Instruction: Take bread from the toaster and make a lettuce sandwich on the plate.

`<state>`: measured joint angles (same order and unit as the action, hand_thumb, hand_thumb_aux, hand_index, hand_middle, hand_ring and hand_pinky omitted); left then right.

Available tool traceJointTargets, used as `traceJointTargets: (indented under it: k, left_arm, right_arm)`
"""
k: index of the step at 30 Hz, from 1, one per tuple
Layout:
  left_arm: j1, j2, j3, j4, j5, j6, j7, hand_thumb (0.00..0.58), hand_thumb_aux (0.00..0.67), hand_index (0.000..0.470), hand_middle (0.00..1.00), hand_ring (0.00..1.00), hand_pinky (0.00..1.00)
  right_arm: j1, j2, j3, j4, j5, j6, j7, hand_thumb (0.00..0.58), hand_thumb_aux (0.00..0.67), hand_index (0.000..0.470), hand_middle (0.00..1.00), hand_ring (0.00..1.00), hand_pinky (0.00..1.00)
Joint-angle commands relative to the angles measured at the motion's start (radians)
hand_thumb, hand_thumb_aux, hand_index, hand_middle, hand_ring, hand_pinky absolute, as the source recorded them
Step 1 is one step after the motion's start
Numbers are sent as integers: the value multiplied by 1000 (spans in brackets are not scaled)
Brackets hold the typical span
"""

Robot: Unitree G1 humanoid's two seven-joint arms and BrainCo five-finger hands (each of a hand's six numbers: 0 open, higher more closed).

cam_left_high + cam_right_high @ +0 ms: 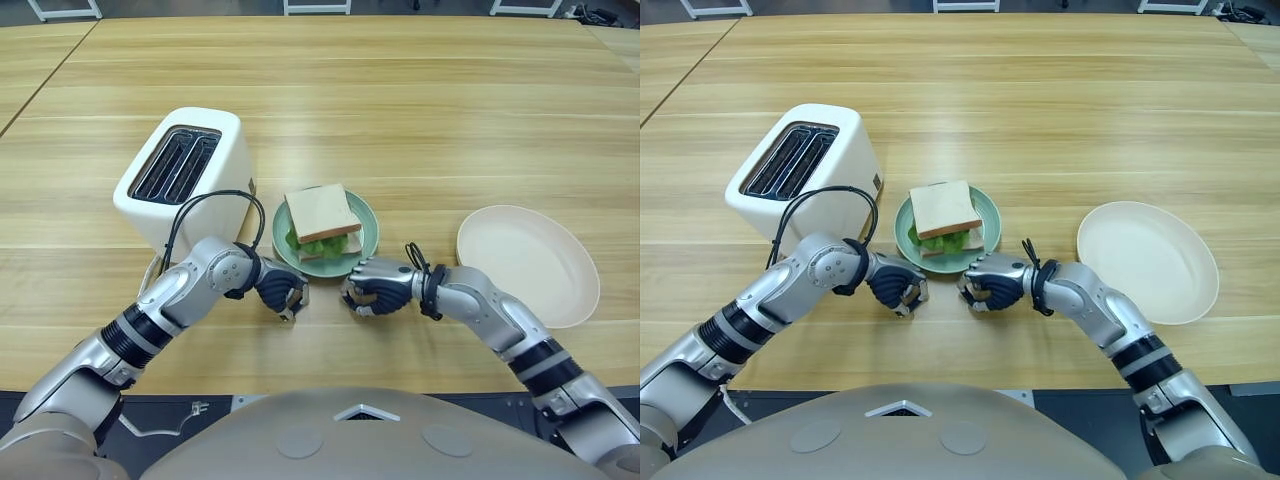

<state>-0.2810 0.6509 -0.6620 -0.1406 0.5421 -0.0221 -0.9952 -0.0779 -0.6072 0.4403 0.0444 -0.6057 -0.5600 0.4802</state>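
A white toaster [185, 175] stands at the left with both slots empty. To its right a green plate [364, 217] carries a sandwich [321, 214]: a bread slice on top, green lettuce [318, 244] showing beneath it, and a second slice under that. My left hand [280, 290] sits just in front of the plate's left rim with its fingers curled and nothing in them. My right hand [375, 287] rests in front of the plate's right rim, fingers also curled and holding nothing.
An empty cream plate [528, 262] lies at the right, close to my right forearm. My left arm's black cable loops over the toaster's front side. Bare wooden table stretches behind the toaster and plates.
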Motion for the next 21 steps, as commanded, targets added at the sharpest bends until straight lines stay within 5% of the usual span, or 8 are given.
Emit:
traceJointTargets:
  k: [1, 5, 6, 7, 8, 9, 15, 21]
  left_arm:
    - [-7, -28, -19, 137, 129, 34, 97, 580, 670, 470, 1000, 1000, 1000]
    - [-1, -42, 6, 131, 94, 11, 114, 578, 633, 444, 1000, 1000, 1000]
    - [6, -50, 33, 106, 49, 2, 119, 498, 418, 293, 1000, 1000, 1000]
    - [12, -58, 61, 81, 9, -9, 130, 0, 0, 0, 1000, 1000, 1000]
    - [12, -76, 101, 57, -31, -32, 170, 0, 0, 0, 643, 643, 643]
    - [7, -95, 138, 42, -57, -60, 223, 0, 0, 0, 0, 0, 0]
    - [143, -342, 478, -98, -269, -189, 702, 0, 0, 0, 0, 0, 0]
    - [278, -410, 543, 51, -191, -477, 996, 0, 0, 0, 0, 0, 0]
  right_arm:
    - [-50, 31, 13, 87, -77, -26, -104, 580, 670, 470, 1000, 1000, 1000]
    - [-81, 54, -10, 103, -93, -61, -213, 580, 670, 470, 1000, 1000, 1000]
    - [-74, 66, -28, 67, -50, -72, -226, 580, 670, 470, 922, 922, 922]
    - [-68, 79, -48, 32, -4, -77, -238, 501, 423, 297, 584, 584, 584]
    - [-64, 95, -77, -6, 45, -81, -257, 340, 239, 168, 353, 353, 353]
    - [-64, 108, -104, -40, 87, -79, -273, 0, 0, 0, 12, 12, 12]
    - [-29, 323, -368, -314, 445, 145, -452, 0, 0, 0, 0, 0, 0]
    - [-5, 378, -437, -344, 366, 92, -544, 0, 0, 0, 0, 0, 0]
